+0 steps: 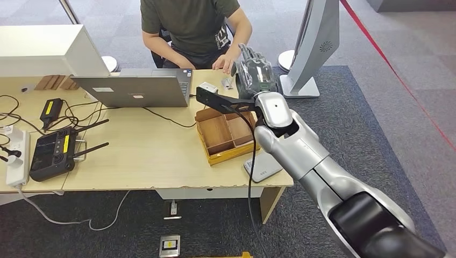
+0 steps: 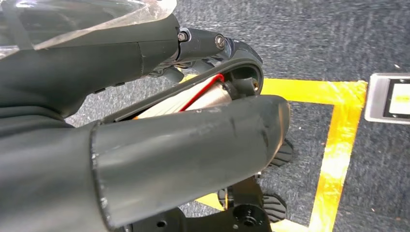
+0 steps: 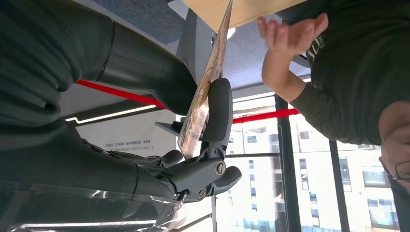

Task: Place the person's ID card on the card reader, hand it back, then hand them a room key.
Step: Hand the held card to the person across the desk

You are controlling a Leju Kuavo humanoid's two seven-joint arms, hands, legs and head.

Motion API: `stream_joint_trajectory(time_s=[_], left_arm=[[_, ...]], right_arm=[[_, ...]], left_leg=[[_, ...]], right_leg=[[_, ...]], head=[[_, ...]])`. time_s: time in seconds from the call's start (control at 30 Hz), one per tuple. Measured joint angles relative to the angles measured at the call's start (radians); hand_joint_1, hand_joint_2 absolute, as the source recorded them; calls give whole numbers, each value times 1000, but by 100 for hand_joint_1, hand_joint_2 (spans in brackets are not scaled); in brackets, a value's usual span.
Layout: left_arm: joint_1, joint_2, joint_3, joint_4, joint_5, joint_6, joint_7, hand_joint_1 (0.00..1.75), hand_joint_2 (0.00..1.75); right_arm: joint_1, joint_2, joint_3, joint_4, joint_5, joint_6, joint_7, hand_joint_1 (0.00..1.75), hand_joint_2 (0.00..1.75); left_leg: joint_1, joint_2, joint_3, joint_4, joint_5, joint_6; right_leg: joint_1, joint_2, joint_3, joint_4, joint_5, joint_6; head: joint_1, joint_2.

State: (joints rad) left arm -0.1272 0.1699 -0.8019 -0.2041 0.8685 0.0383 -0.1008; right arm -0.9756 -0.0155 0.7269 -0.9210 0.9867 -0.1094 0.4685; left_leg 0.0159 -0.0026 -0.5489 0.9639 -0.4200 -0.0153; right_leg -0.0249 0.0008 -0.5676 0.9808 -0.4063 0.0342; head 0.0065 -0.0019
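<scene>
The wooden desk carries an open grey laptop, a compartmented wooden tray and a black controller with a yellow label too small to read. The right hand is raised toward the seated person, pinching a patterned card between thumb and finger, near the person's open hand. The left hand hangs above yellow floor tape; its grasp cannot be made out

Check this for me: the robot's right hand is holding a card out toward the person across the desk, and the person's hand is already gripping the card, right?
Not quite. The right hand does hold the card out toward the person, but the person's hand is open and apart from the card, not gripping it. The right wrist view shows the gap.
</scene>
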Motion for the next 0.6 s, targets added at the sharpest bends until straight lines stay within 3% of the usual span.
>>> stream_joint_trajectory(time_s=[0.4, 0.6], left_arm=[[30, -1, 9, 1, 50, 18, -4, 0, 0], [34, -2, 16, 1, 60, 25, -2, 0, 0]], right_arm=[[-94, 124, 52, 202, -28, 8, -5, 175, 175], [-106, 160, 68, 242, -39, 9, -17, 175, 175]], left_leg=[[1, 0, -1, 0, 0, 0], [2, 0, -1, 0, 0, -1]], right_leg=[[1, 0, 0, 0, 0, 0], [2, 0, 0, 0, 0, 0]], head=[[0, 0], [0, 0]])
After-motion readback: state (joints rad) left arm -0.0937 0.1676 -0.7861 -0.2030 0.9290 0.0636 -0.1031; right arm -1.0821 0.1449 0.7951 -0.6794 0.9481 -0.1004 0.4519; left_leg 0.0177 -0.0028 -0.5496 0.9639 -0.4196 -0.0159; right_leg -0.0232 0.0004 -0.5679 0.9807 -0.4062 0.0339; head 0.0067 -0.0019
